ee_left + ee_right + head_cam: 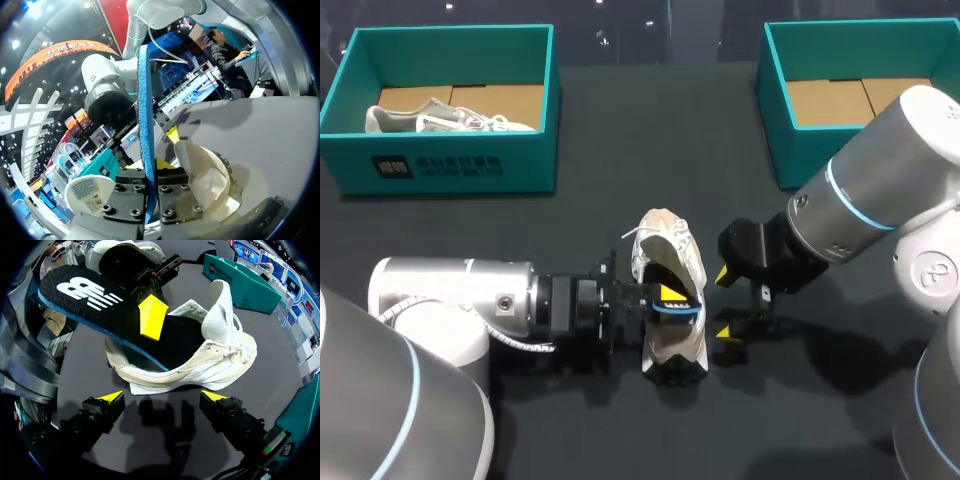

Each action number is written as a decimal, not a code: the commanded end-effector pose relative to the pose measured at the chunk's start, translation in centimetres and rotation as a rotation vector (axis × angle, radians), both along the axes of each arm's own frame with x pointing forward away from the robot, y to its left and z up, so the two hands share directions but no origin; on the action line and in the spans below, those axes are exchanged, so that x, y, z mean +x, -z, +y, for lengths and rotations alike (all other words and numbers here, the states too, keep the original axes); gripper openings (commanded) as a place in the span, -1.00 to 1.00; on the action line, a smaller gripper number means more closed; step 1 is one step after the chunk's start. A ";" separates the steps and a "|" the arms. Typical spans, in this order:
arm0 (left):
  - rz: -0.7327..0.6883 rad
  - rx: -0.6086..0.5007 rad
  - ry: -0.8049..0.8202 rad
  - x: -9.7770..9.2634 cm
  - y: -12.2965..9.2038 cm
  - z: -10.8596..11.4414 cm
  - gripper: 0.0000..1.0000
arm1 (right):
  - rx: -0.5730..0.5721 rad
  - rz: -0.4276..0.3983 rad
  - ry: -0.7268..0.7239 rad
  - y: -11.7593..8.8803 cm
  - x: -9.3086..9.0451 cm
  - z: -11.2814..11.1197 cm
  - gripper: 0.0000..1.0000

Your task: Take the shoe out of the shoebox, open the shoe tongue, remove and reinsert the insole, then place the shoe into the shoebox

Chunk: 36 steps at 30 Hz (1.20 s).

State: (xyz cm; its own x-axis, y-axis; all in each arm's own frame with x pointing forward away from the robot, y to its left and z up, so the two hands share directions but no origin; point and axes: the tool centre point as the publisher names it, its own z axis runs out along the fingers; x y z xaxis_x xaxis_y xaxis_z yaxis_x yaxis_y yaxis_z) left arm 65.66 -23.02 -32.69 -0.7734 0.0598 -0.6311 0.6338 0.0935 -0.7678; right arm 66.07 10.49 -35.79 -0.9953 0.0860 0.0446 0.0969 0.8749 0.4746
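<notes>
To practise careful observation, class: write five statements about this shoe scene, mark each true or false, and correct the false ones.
1. The jaws of the left arm are shut on the insole. True.
2. The jaws of the right arm grip the white shoe. False: they stand open beside it, not touching it.
3. The left shoebox holds a second shoe. True.
4. The right shoebox holds a shoe. False: only its cardboard floor shows.
5. The insole lies flat inside the white shoe. False: it is raised, partly out of it.
</notes>
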 end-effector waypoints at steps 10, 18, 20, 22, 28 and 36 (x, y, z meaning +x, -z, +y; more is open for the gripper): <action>-0.032 0.048 -0.046 2.4 2.5 -0.7 -1.00 | -0.002 -0.003 0.002 0.1 -0.1 0.1 1.00; -0.031 0.032 -0.039 0.9 0.4 -0.4 -0.29 | -0.002 -0.003 0.002 0.1 -0.1 0.1 1.00; -0.035 0.027 -0.036 0.4 -0.4 -0.3 -0.29 | -0.002 -0.003 0.002 0.1 -0.1 0.1 1.00; -0.036 0.025 -0.032 0.0 -1.0 -0.2 -0.29 | -0.002 -0.003 0.002 0.1 -0.1 0.1 1.00; -0.023 0.026 -0.025 -1.1 -2.5 -0.1 -0.35 | -0.002 -0.003 0.002 0.1 -0.1 0.1 1.00; -0.009 0.024 -0.029 -1.0 -1.4 -1.1 -1.00 | -0.002 -0.003 0.002 0.1 -0.1 0.1 1.00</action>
State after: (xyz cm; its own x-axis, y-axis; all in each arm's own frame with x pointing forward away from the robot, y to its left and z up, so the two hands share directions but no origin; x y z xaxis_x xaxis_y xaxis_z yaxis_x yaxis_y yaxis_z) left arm 64.31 -23.41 -30.47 -0.7695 0.0558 -0.6362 0.6373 0.1330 -0.7591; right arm 66.07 10.48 -35.79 -0.9953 0.0860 0.0446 0.0969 0.8749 0.4746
